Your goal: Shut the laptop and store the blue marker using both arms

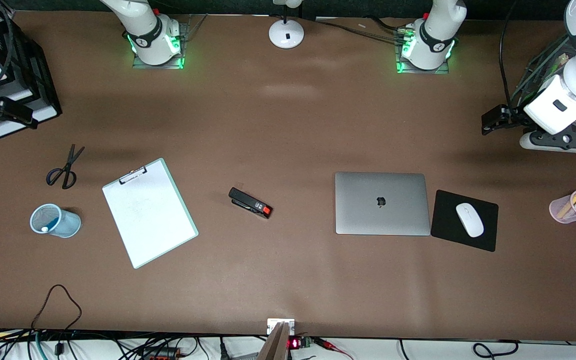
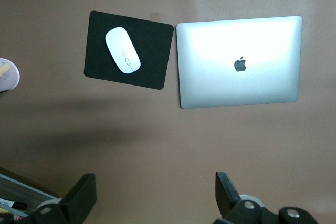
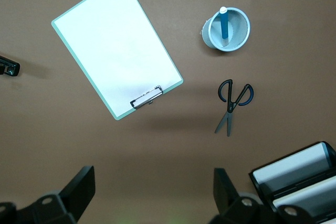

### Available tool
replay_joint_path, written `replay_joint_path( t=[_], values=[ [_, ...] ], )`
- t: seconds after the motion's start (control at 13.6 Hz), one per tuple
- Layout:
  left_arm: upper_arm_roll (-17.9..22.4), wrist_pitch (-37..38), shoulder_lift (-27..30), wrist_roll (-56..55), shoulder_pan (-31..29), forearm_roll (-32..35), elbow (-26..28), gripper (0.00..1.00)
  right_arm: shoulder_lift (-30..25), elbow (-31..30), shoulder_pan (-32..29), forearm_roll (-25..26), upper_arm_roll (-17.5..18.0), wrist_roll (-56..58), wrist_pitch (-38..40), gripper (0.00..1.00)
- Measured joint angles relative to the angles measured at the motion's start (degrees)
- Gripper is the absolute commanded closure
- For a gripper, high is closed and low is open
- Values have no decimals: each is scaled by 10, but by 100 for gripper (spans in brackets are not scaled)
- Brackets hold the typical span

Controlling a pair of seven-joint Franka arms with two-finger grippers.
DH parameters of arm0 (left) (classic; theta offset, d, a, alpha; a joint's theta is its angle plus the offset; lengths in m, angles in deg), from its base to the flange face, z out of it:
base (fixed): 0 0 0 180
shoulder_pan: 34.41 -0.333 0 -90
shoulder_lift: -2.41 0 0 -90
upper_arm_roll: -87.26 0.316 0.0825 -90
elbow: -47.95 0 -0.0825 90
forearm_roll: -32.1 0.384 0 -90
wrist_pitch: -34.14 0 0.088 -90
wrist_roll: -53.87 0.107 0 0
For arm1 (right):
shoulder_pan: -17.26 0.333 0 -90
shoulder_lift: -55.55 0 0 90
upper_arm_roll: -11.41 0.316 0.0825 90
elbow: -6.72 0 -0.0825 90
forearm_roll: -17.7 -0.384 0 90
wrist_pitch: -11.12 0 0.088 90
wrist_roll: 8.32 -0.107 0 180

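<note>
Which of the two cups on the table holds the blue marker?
The pale blue mesh cup near the scissors, at the right arm's end, holds the blue marker. The pink cup holds several other pens.

Pink pen cup (image 2: 6,74) cut by frame edge; stapler (image 3: 8,66) likewise.

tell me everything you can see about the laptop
The laptop is a slim silver-grey rectangle that looks like metal, with a dark apple logo in the middle of its lid. It is shut and lies flat on the brown table, toward the left arm's end. A black mouse pad lies right beside it. Nothing rests on it.
</note>
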Motion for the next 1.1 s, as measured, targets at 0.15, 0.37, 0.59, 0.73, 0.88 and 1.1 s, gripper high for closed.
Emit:
replay_joint_path(
  t=[0.15,0.37,0.59,0.73,0.88,1.1],
  values=[
    [0,0,0,0,0,0,0,0,-4,-3,0,0,0,0,0,0],
    [1,0,0,0,0,0,-1,0,-3,-3,0,0,0,-2,0,0],
    [2,0,0,0,0,0,-11,0,-3,-4,0,-1,0,-6,0,0],
    [2,0,1,0,0,0,-13,0,-3,-4,0,-1,0,-19,0,0],
    [2,0,1,0,0,0,-13,0,-3,-4,0,-1,1,-22,0,0],
    [2,0,1,0,0,0,-13,0,-3,-4,1,-1,2,-22,1,0]
  ],
)
